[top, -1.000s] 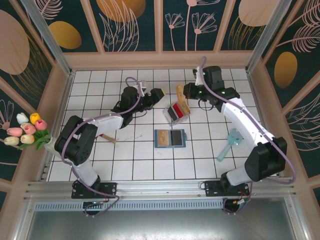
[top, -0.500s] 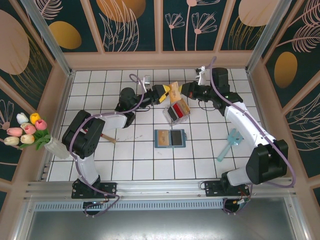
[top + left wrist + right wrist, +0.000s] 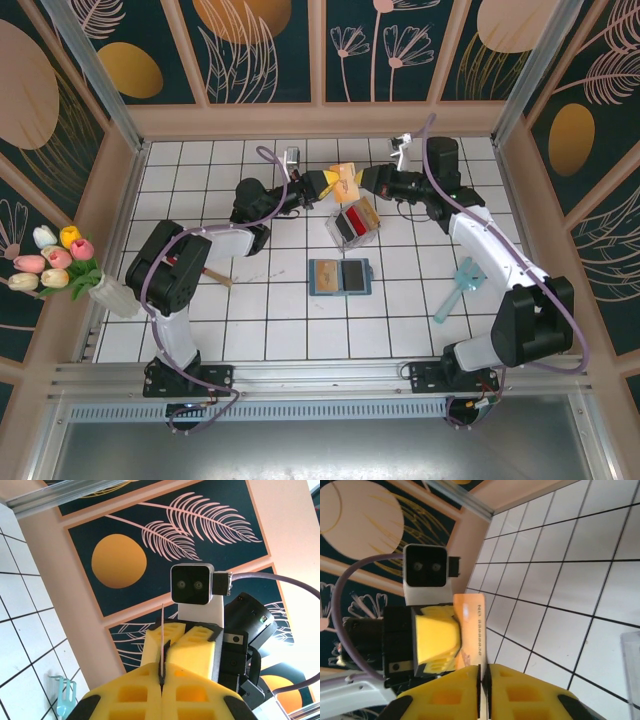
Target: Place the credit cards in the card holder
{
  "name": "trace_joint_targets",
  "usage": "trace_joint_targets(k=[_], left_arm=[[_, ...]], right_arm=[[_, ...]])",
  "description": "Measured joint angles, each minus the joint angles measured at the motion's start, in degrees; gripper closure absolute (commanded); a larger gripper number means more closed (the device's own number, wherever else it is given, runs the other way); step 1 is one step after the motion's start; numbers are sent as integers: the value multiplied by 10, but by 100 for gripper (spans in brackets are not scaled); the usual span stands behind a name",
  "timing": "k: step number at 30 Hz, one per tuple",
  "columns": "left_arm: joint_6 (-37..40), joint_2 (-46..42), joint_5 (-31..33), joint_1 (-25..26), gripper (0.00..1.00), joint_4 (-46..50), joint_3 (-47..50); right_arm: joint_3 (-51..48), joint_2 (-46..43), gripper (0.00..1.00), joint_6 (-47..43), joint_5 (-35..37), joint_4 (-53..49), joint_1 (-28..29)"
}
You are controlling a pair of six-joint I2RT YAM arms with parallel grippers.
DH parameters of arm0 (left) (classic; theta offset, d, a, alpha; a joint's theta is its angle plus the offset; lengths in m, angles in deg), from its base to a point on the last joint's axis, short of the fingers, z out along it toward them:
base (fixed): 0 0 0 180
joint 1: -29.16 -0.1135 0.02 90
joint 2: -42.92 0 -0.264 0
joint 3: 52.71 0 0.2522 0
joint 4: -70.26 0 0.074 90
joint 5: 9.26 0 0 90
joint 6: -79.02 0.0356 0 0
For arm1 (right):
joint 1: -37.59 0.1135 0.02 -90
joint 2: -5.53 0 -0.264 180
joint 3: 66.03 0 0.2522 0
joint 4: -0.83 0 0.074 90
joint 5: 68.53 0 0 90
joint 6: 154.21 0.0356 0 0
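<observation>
A tan credit card [image 3: 347, 177] hangs in the air above the clear rack [image 3: 355, 223], with both grippers on it. My left gripper [image 3: 335, 183] is shut on it; the left wrist view has the card edge-on [image 3: 163, 630] and pinched in my left gripper [image 3: 162, 672]. My right gripper [image 3: 359, 180] has the card's other end [image 3: 472, 625] between its jaws [image 3: 483, 672], which stand a sliver apart; I cannot tell whether they still press. A red card [image 3: 357, 217] and a black card [image 3: 343, 226] stand in the rack. The teal card holder [image 3: 340, 276] lies open on the tiles nearer the arm bases.
A teal slotted spatula lies at the right. A small stick [image 3: 218, 277] lies left of the holder. A vase of tulips [image 3: 55, 262] stands at the left wall. Wooden walls enclose the tiled floor [image 3: 300, 330].
My left gripper has risen and shut on the tan card. The right gripper lifted the card a little to the left, and its jaws have eased slightly.
</observation>
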Motion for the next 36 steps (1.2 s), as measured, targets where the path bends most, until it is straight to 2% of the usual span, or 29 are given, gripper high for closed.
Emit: trace_joint_targets(k=[4, 6, 9, 10, 11, 14, 18, 22, 26, 28, 32, 36], left_arm=[[-9, 0, 0, 0, 99, -15, 0], [-12, 0, 0, 0, 97, -20, 0], [-15, 0, 0, 0, 82, -22, 1], [-16, 0, 1, 0, 74, -21, 3], [-16, 0, 3, 0, 63, -18, 10], [18, -15, 17, 0, 46, 45, 36], [124, -78, 89, 3, 40, 248, 68], [198, -152, 164, 6, 37, 389, 111], [239, -173, 218, 35, 36, 478, 143], [253, -171, 238, 60, 36, 521, 145], [271, -167, 266, 99, 37, 565, 145], [286, -162, 289, 104, 37, 600, 145]], right_arm=[[-5, 1, 78, 1, -36, 12, 0], [-5, 2, 85, 0, -46, 12, 0], [-5, 4, 96, -3, -52, 12, 0], [-5, 4, 100, -7, -52, 12, 0], [-5, 4, 100, -13, -51, 9, 1], [-10, 1, 100, -32, -5, -13, 2], [-66, -28, 100, -53, 110, -53, 17], [-145, -56, 100, -57, 228, -83, 93], [-198, -66, 100, -31, 315, -95, 192], [-214, -67, 100, -14, 351, -97, 222], [-230, -67, 100, 16, 419, -104, 253], [-243, -68, 100, 32, 470, -115, 258]])
